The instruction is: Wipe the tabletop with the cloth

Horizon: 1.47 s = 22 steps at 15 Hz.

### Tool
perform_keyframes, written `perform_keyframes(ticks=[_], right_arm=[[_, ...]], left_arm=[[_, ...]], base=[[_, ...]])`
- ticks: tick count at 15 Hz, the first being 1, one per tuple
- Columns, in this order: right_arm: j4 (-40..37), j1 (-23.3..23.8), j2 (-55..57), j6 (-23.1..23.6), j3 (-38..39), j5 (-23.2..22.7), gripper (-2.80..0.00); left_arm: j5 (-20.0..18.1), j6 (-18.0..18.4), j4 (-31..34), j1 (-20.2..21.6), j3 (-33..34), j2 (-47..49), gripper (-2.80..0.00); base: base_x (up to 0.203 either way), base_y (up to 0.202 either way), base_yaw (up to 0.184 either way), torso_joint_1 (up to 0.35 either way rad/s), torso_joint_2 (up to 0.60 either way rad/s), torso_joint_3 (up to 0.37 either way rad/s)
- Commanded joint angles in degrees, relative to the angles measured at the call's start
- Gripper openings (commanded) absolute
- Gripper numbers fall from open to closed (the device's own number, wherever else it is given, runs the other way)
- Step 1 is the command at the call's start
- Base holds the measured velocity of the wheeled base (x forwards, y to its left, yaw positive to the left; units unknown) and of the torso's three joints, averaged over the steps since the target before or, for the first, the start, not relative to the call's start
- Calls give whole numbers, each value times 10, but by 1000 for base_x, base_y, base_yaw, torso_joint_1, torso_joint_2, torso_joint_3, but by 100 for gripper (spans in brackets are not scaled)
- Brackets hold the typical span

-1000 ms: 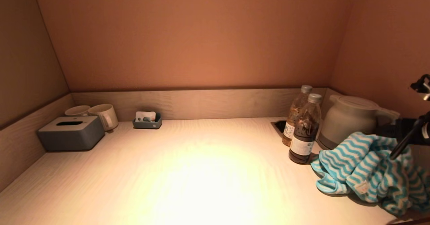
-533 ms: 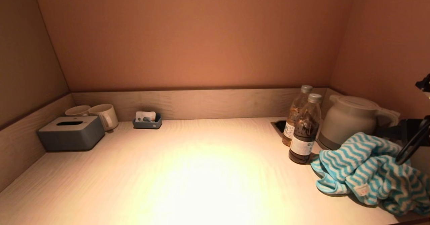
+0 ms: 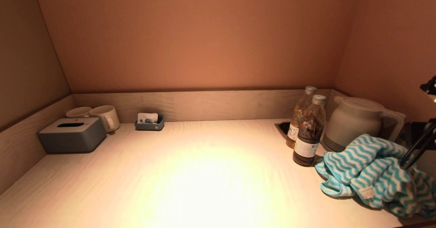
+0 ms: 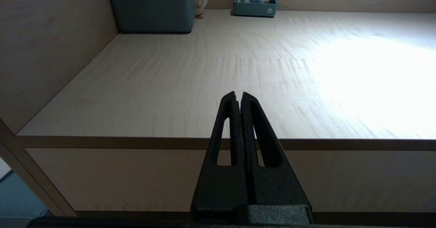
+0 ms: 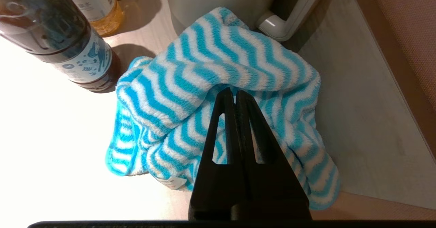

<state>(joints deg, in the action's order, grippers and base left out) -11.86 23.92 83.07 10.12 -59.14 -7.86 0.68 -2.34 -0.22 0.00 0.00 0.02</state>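
The right gripper (image 5: 235, 96) has its jaws pressed together, gripping nothing, tips poised just above the one striped cloth (image 5: 218, 95). That cloth (image 3: 371, 173) lies bunched at the near right of the tabletop (image 3: 190, 173), just beside two bottles (image 3: 308, 132) and against one kettle (image 3: 356, 120). The left gripper (image 4: 238, 98), jaws likewise closed and empty, hangs level off the near left edge of the tabletop (image 4: 204, 78), pointing inward. At the far left stand one tissue box (image 3: 72, 134), two mugs (image 3: 105, 117) and one small tray (image 3: 149, 123).

text: none legible | bottle labels (image 5: 81, 64): print too small to read
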Motion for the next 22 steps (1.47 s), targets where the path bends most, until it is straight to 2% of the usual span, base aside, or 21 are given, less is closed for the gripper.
perform_keyframes(ticks=[1, 12, 15, 19, 22], right_arm=[[-4, 0, 10, 0, 3, -1, -280], [1, 2, 118, -1, 44, -4, -280], [1, 2, 105, 0, 53, -4, -280], [2, 1, 29, 1, 93, -9, -280], [2, 2, -64, 18, 122, -45, -280]], left_arm=[[0, 0, 0, 0, 0, 0, -280], [0, 0, 0, 0, 0, 0, -280], [0, 0, 0, 0, 0, 0, -280], [0, 0, 0, 0, 0, 0, -280], [0, 0, 0, 0, 0, 0, -280]], base=[[0, 0, 0, 0, 0, 0], [0, 0, 0, 0, 0, 0], [0, 0, 0, 0, 0, 0], [0, 0, 0, 0, 0, 0], [0, 0, 0, 0, 0, 0]])
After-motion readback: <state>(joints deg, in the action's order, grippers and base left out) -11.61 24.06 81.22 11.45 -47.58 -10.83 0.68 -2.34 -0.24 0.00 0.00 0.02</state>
